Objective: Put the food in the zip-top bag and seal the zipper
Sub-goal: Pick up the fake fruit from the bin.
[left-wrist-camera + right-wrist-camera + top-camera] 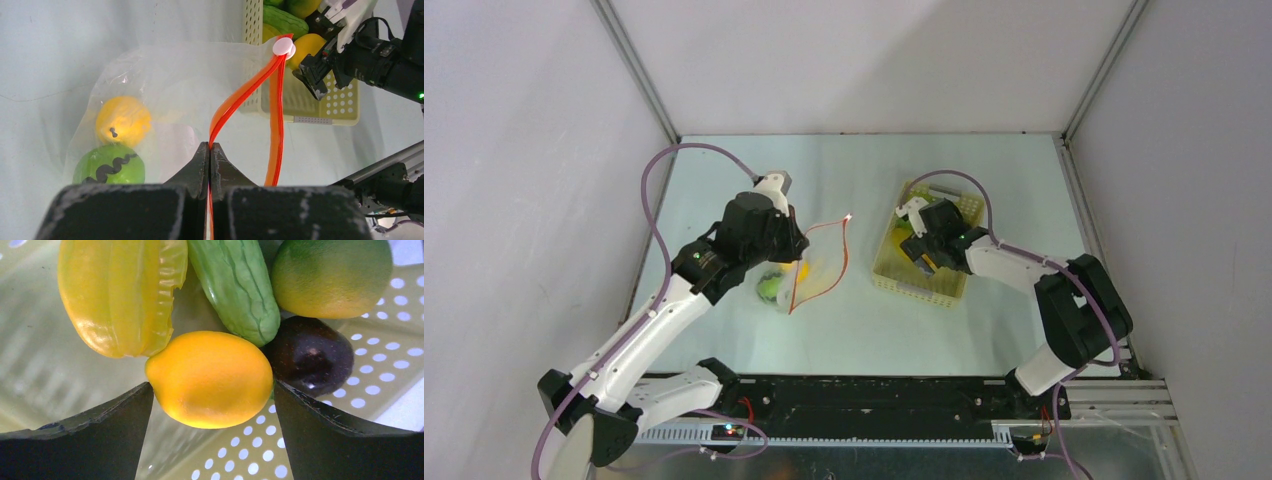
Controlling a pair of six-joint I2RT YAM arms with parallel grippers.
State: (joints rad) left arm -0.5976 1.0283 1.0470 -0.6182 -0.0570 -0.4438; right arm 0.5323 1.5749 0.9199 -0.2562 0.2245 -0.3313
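Between right pincer [212, 390] tips (wrist-only): lemon [210, 377].

Both arms share one build: white shells on the long links, bulky black housings at the joints.

The left arm [639, 335] has a black base, and a small green light glows on the black joint housing near its wrist. The right arm [1064, 310] has its biggest black housing at the elbow.

A mauve cable [656, 215] arcs loosely along the left arm up to a white wrist cap; a matching cable [984, 205] loops over the right wrist and trails down that arm.

The left gripper [210, 150] has matte black, wedge-shaped fingers with scuffed, grey-speckled bodies. The right gripper [212, 390] has plain black fingers tapering to points.
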